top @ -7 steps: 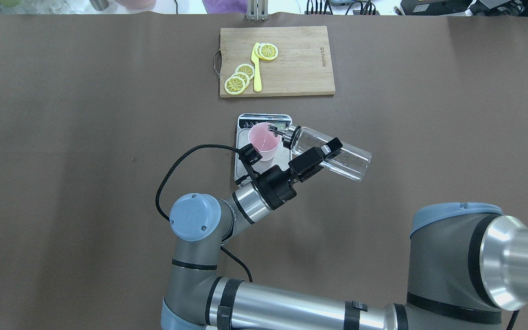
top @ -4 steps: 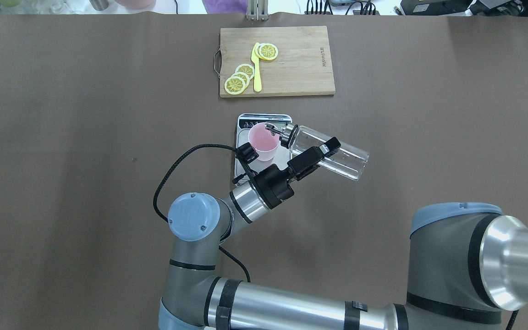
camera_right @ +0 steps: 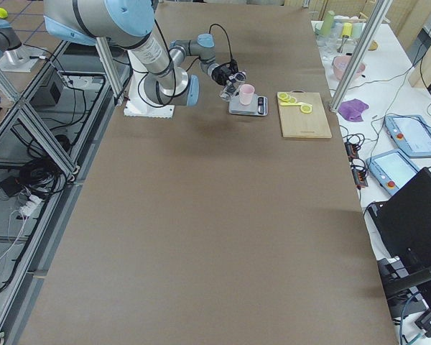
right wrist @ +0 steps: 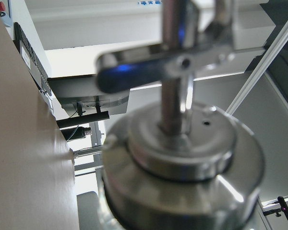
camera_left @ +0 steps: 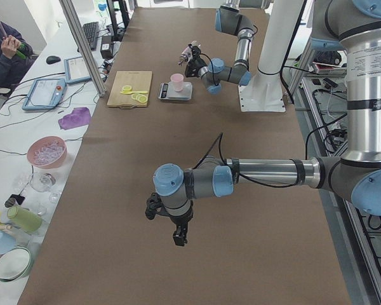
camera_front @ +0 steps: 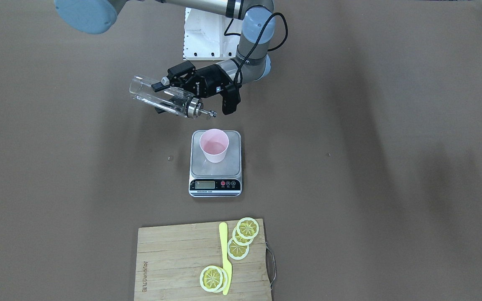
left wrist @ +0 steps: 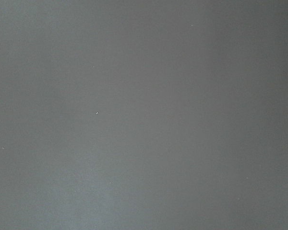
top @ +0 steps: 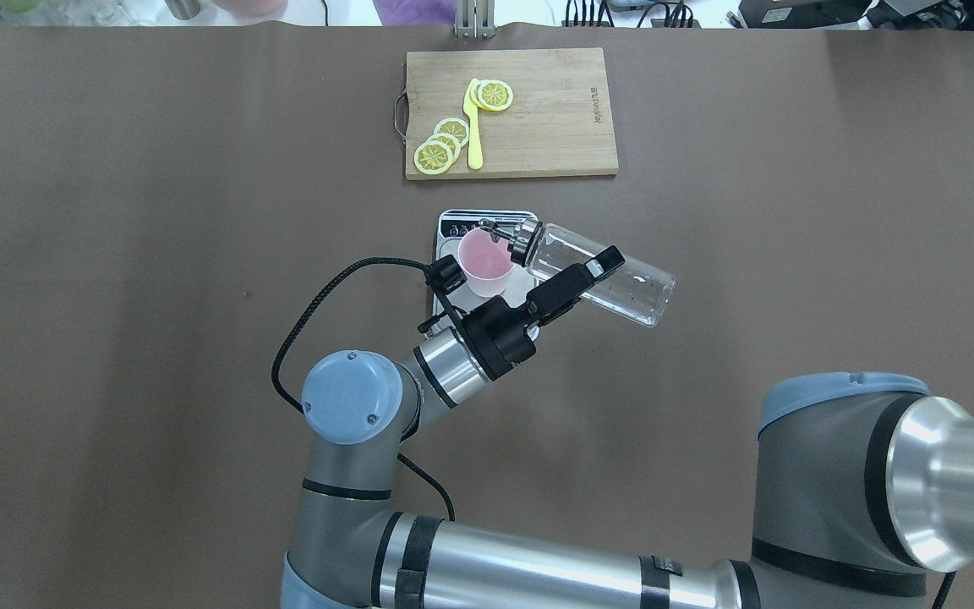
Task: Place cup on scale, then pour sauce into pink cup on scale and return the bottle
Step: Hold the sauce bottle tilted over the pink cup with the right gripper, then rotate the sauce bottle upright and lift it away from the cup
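Just above the scale (camera_front: 216, 169) bearing the cup (camera_front: 214, 145), the right end effector (camera_front: 157, 99) grips the tilted bottle (camera_front: 140, 94); its elbow cap (top: 350, 397) reads "UR"; left end effector (camera_left: 178, 236): empty, over bare table.

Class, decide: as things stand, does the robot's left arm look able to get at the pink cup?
Probably not. The left gripper hangs over bare table far from the scale, and the right gripper holding the tilted bottle crowds the cup.

Right end effector (top: 595, 275) grips a clear glass bottle (top: 632, 289), tilted spout-first toward a pale pink plastic cup (top: 484, 259). The cup stands on a small steel digital scale (top: 455, 228).
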Motion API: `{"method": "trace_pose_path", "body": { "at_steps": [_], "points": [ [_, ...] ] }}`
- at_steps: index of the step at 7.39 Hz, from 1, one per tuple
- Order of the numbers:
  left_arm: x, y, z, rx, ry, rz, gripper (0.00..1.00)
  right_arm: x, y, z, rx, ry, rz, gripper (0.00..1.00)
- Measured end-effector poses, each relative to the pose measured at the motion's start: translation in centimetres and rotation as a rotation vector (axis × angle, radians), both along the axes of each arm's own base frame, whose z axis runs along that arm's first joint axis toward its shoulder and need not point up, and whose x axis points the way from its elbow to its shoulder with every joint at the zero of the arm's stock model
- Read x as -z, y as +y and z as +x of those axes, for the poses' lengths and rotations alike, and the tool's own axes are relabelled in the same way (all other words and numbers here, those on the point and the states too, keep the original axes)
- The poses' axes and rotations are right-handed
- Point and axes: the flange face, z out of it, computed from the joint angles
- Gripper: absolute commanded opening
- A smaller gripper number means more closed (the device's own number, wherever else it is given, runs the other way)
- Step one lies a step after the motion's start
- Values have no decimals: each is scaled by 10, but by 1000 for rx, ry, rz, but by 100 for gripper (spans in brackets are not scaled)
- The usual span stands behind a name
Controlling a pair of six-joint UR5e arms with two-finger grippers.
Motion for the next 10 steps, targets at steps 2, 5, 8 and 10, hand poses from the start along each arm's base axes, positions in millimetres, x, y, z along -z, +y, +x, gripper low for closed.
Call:
{"method": "trace_pose_path", "body": {
  "at_steps": [2,5,8,10],
  "points": [
    [1,0,0,-1,0,6,99,8,-2,7,20,-75,37,0],
    [3,0,0,-1,0,11,99,12,1,44,72,-202,83,0],
    [6,-1,0,2,0,16,99,15,5,97,139,-407,106,0],
    [10,-2,0,4,-1,20,99,19,14,152,219,-548,113,0]
  ]
}}
